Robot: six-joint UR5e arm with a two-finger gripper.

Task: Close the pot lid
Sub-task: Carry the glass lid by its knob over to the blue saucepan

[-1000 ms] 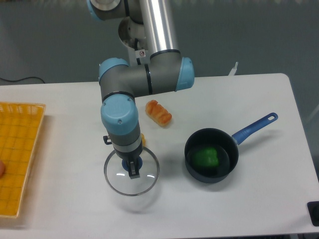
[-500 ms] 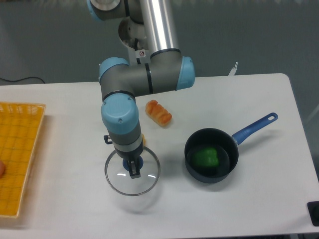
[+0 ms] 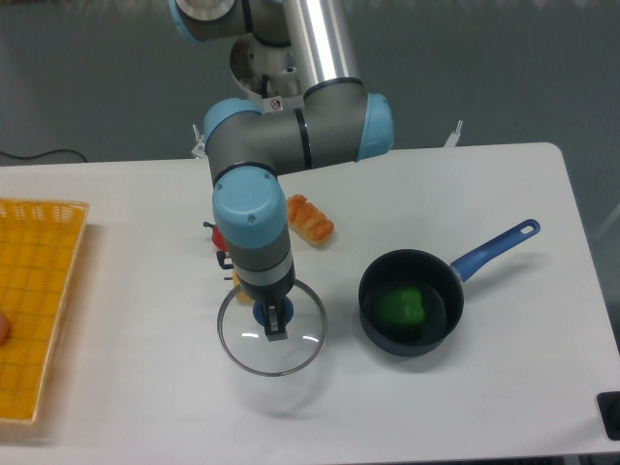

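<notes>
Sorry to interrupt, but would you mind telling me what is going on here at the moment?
The arm's pincer is shut on the small blue knob of the glass lid, which sits to the left of the dark pot. The pot is uncovered, its blue handle pointing to the upper right, with something green inside. On the table, a piece of orange toy food lies behind the lid and a yellow basket sits at the far left.

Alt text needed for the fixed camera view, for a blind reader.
A robot arm's pincer grips the blue knob of a glass lid, left of an open dark pot with a blue handle and something green inside. A croissant lies behind them; a yellow basket sits at the table's left edge.
</notes>
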